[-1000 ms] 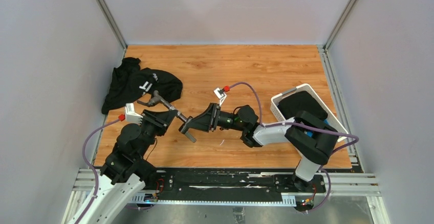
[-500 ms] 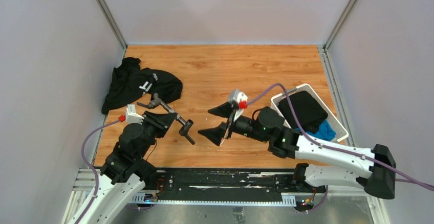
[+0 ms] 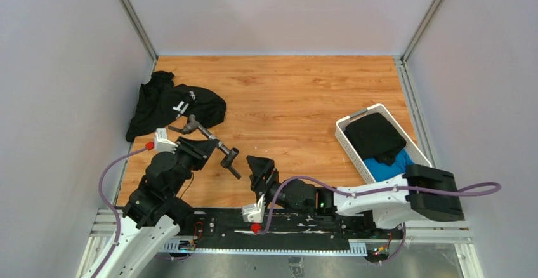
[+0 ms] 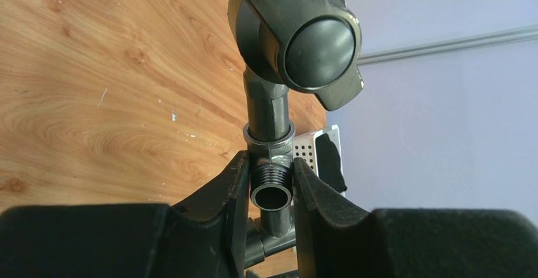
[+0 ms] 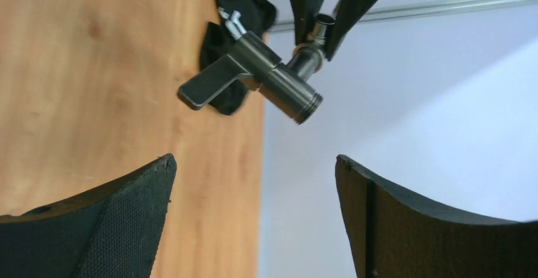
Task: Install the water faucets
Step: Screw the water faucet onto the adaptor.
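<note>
The dark-grey water faucet (image 3: 219, 146), a tap with a lever handle and threaded stubs, is held up above the table. My left gripper (image 3: 204, 143) is shut on it; in the left wrist view the pads (image 4: 236, 183) clamp the threaded tee stub (image 4: 271, 186) below the tap body (image 4: 298, 37). My right gripper (image 3: 261, 168) is open and empty, high above the table near its front edge, to the right of the faucet. In the right wrist view the faucet (image 5: 254, 72) hangs well ahead of my open right gripper (image 5: 254, 164), apart from it.
A black cloth garment (image 3: 171, 103) lies at the back left. A white plastic basket (image 3: 346, 139) with black and blue cloth stands at the right. The right arm lies stretched along the front rail (image 3: 304, 218).
My right gripper has let go of the faucet's end, opened and swung back toward the table's front edge. My left gripper still holds the faucet in about the same place.
</note>
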You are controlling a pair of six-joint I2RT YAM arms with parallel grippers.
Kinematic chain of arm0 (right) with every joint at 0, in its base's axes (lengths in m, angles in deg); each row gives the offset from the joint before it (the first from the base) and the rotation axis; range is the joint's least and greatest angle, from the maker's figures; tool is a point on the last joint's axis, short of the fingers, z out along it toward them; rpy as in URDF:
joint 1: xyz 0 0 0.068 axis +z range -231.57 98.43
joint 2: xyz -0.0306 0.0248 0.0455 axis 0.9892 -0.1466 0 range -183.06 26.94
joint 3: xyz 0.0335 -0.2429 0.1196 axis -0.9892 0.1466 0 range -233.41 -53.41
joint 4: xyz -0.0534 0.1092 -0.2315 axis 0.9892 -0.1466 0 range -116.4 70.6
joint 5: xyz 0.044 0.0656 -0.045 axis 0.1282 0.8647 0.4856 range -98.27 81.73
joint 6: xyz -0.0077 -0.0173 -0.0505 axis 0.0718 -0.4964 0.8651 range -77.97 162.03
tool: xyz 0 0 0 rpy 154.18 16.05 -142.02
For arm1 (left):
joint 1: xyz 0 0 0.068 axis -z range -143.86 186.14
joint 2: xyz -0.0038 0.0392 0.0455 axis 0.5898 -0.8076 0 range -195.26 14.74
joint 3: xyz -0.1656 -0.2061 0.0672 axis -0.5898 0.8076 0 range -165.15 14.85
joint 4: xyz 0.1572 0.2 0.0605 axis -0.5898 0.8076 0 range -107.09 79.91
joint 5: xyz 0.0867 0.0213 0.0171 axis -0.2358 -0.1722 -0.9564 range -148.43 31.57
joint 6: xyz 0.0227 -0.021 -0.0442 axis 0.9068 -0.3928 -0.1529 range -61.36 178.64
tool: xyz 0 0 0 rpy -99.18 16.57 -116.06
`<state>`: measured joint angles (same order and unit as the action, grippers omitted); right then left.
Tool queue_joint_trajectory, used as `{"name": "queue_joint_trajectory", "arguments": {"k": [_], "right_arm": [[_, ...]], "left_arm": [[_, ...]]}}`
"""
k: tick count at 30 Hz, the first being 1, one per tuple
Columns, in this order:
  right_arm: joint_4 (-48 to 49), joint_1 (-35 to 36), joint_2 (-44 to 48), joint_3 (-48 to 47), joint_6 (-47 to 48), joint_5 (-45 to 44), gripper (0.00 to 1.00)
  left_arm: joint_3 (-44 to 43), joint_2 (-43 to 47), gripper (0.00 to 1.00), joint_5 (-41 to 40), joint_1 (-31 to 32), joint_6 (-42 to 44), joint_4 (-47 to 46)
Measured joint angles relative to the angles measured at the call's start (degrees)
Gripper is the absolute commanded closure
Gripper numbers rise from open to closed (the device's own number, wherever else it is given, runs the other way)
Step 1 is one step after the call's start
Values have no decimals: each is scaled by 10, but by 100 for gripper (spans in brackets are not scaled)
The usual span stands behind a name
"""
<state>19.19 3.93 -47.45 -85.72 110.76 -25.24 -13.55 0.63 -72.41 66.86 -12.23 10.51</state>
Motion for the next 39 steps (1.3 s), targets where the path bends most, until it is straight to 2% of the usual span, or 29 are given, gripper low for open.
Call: {"name": "queue_joint_trajectory", "arguments": {"k": [9, 16, 19, 23, 36, 39], "right_arm": [[247, 7, -172, -2, 260, -73, 6], [396, 6, -287, -32, 369, -77, 8], [405, 2, -294, -38, 378, -75, 14], [397, -3, -290, -46, 373, -72, 28], [361, -18, -283, -68, 339, -64, 63], [358, -18, -284, -74, 326, -64, 68]], "left_arm": [[0, -2, 100, 0, 0, 0, 0], [0, -3, 100, 1, 0, 0, 0], [0, -3, 100, 1, 0, 0, 0], [0, -3, 100, 1, 0, 0, 0], [-1, -3, 100, 1, 0, 0, 0], [-2, -3, 100, 1, 0, 0, 0]]}}
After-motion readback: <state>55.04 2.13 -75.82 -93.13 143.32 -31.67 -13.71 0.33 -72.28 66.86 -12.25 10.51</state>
